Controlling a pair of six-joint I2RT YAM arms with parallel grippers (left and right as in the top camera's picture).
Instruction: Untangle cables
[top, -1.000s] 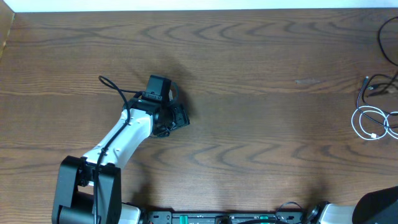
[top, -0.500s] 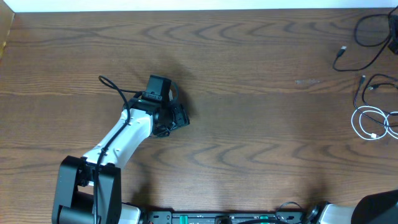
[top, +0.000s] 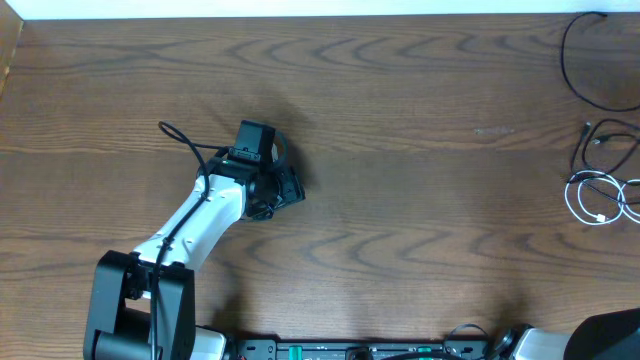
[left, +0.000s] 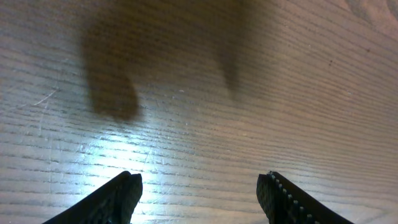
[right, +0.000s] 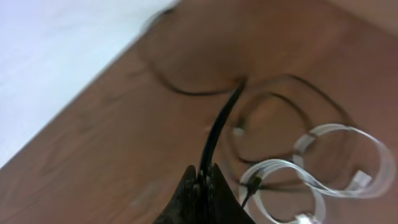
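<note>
The cables lie at the table's right edge. In the overhead view a black cable (top: 566, 62) curves as a big loop at the top right, a second black cable (top: 589, 136) with a small plug lies below it, and a white cable (top: 588, 196) is coiled under that. My right gripper (right: 204, 178) is shut on a black cable (right: 219, 127) that runs up and away from the jaws; the white cable's loops (right: 339, 152) and thin black loops (right: 283, 81) lie on the wood beyond. My left gripper (top: 288, 190) is open and empty over bare wood (left: 199, 186), far from the cables.
The wooden table (top: 420, 200) has a white wall strip along its far edge (top: 300, 8). The left arm (top: 190, 225) reaches from the front left. The right arm's base (top: 610, 335) shows at the front right corner; its gripper is outside the overhead view.
The black cable at the top right has shifted: its plug end, which lay out on the table half a second ago, is gone and a wide loop shows instead. The left arm has not moved.
</note>
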